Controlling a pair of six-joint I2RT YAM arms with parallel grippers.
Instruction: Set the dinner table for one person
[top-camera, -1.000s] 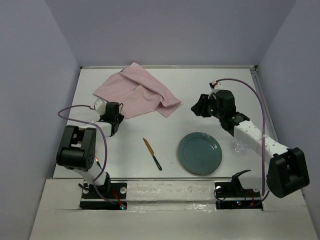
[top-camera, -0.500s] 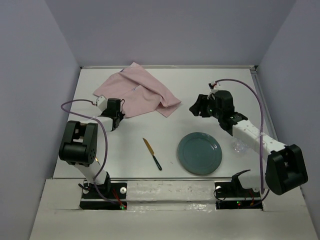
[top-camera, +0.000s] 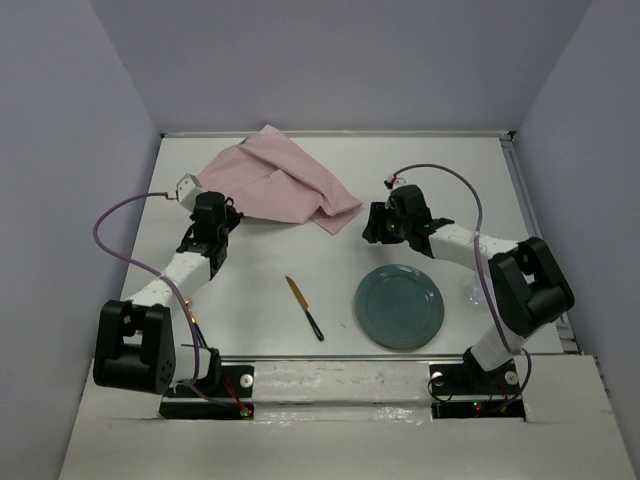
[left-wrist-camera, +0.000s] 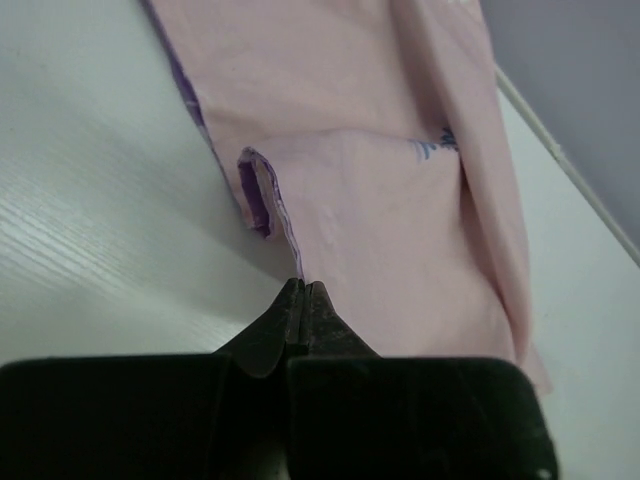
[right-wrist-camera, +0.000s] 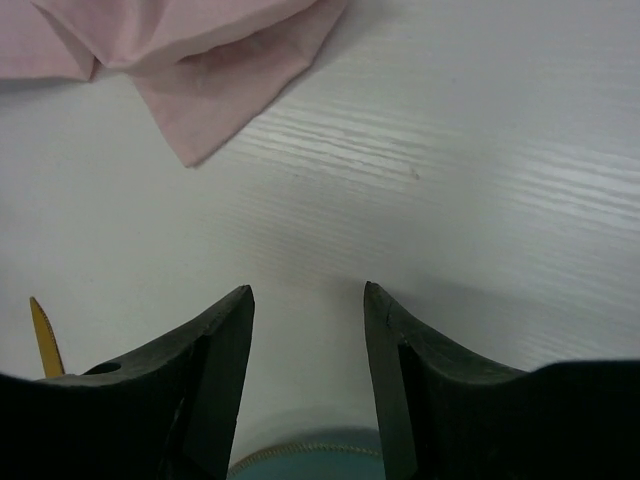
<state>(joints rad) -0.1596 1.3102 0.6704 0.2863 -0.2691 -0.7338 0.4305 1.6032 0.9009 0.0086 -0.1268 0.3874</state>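
The white dinner table (top-camera: 450, 180) holds a teal plate (top-camera: 400, 306) near the front right and a knife (top-camera: 304, 307) with a yellow blade and dark handle to its left. A crumpled pink cloth (top-camera: 275, 180) lies at the back left. My left gripper (top-camera: 222, 212) is shut, and its tips (left-wrist-camera: 303, 290) touch the cloth's near hem (left-wrist-camera: 380, 200). Some cloth is pinched. My right gripper (top-camera: 370, 225) is open and empty, low over bare table between the cloth's right corner (right-wrist-camera: 220, 90) and the plate's rim (right-wrist-camera: 300, 462).
A small clear object (top-camera: 478, 292) sits right of the plate, partly behind the right arm. The knife's yellow tip (right-wrist-camera: 42, 335) shows at the left of the right wrist view. Walls enclose the table on three sides.
My left gripper has shut at the cloth's near edge and risen. My right gripper has moved left, toward the cloth's right corner. The cloth's near edge has been lifted; plate and knife have not moved.
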